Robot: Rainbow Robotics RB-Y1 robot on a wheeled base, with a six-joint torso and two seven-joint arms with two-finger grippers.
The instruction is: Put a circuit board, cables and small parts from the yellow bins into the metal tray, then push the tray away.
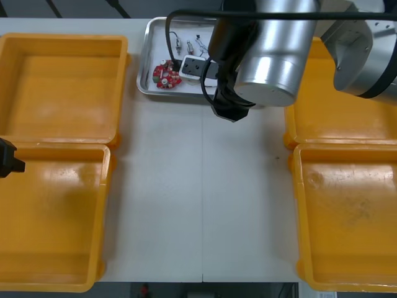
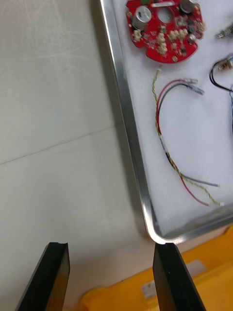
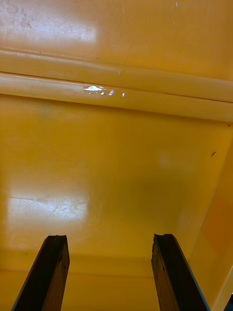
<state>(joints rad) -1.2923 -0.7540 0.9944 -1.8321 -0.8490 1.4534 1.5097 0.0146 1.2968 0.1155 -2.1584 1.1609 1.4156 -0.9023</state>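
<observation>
On the tabletop (image 1: 198, 198) I count four yellow bins (image 1: 62, 38), one tray (image 1: 143, 62) holding one circuit board (image 1: 166, 75); left pincer (image 3: 109, 240), right pincer (image 2: 109, 248) spread.

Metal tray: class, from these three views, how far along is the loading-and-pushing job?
Done: the circuit board, cables and small metal parts lie in the metal tray. In hand: the right gripper, jaws open, hovers at the tray's near edge. The left gripper hangs, open, over a yellow bin. Left: nothing.
</observation>
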